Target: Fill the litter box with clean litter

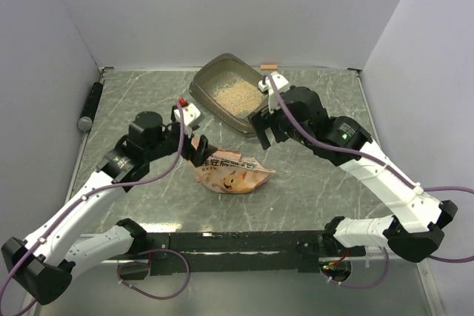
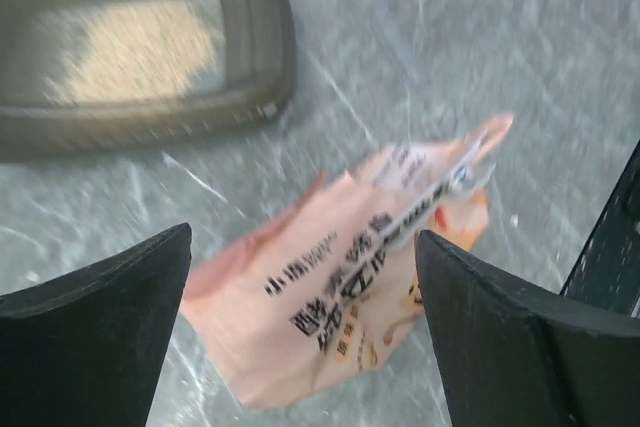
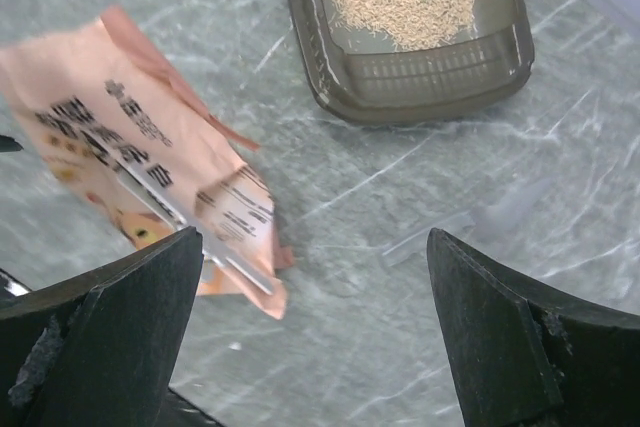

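The grey-brown litter box (image 1: pixel 205 78) stands at the back middle of the table with pale tan litter (image 1: pixel 235 95) in it; it also shows in the left wrist view (image 2: pixel 255 57) and the right wrist view (image 3: pixel 340 82). The salmon-pink bag (image 1: pixel 233 172) lies flat on the table in front of it, seen too in the left wrist view (image 2: pixel 340 297) and the right wrist view (image 3: pixel 120 157). My left gripper (image 1: pixel 198 155) is open above the bag's left end, holding nothing. My right gripper (image 1: pixel 268 129) is open and empty, between the bag and the box.
A black cylinder (image 1: pixel 90 106) lies along the left table edge. A small orange piece (image 1: pixel 269 67) lies behind the box at the back wall. A clear plastic strip (image 3: pixel 470 227) lies on the grey marbled table (image 1: pixel 333 197). White walls enclose the table.
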You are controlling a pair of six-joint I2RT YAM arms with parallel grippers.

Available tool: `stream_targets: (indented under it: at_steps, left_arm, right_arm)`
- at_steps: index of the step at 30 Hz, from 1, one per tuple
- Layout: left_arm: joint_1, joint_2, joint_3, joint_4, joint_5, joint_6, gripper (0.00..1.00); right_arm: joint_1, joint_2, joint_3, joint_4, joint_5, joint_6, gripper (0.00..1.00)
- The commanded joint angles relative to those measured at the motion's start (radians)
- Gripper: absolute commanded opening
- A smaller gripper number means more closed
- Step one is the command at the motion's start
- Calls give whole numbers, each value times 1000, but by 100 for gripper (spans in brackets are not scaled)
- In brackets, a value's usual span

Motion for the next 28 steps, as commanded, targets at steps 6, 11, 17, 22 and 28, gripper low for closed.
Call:
stream_targets:
  at_steps: [6,11,17,22,28]
  left_arm:
    - [5,52,262,-21,-158,-154,97]
    - [5,127,351,-53,-288,-224,97]
    - [5,112,291,39,-353,-319,97]
    - [5,121,296,12,-436,-401,97]
    - [5,132,314,-47,-490,-392,97]
  right_arm:
    - [-1,-55,59,-28,188,283,100]
    - [-4,-115,27,13,205,320,100]
    - [-2,-155,48,15,208,315,100]
    - [-2,-209,-6,55,225,318,100]
    - [-4,-166,34,-5,247,326,100]
